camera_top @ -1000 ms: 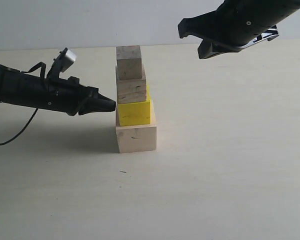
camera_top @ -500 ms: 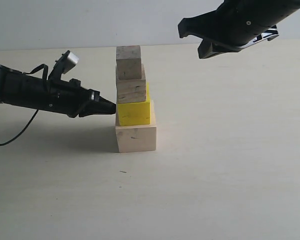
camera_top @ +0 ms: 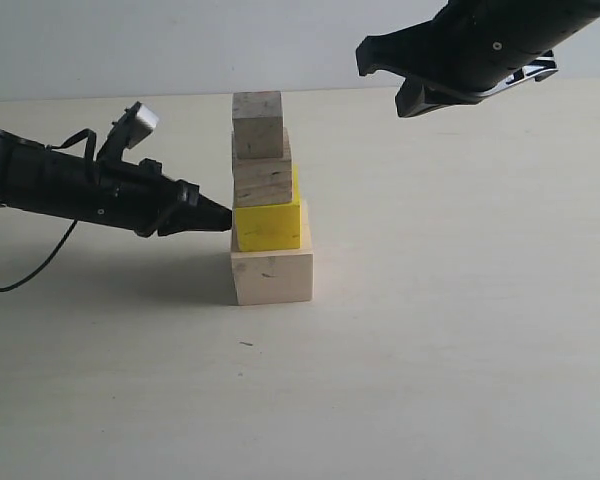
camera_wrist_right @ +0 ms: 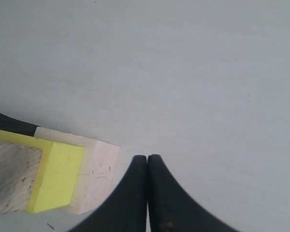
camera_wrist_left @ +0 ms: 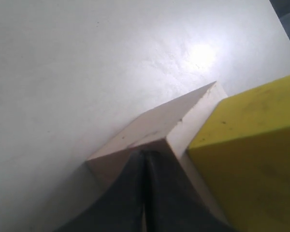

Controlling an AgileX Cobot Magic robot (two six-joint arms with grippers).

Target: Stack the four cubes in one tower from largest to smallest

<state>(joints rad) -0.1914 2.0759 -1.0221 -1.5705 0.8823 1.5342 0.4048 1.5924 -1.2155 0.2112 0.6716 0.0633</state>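
With left gripper (camera_wrist_left: 145,154) and right gripper (camera_wrist_right: 147,158) pressed together, the stiff, light tower (camera_top: 265,182) seemed tippy, best nudged on flat sides.

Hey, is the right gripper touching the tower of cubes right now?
Apart. The exterior view shows the right gripper up and to the right of the tower, with open background between them.

On the table (camera_top: 430,350), near centre: largest cube (camera_top: 272,277) at the base, second cube (camera_top: 270,225) on it, third cube (camera_top: 263,182) on that, smallest cube (camera_top: 257,125) on top. Upper three set toward the base's 9 o'clock edge. At 9 o'clock of the tower (camera_top: 264,195), left gripper (camera_top: 220,217), level with the second cube and just beside it. At 2 o'clock, higher and well apart, right gripper (camera_top: 365,57).
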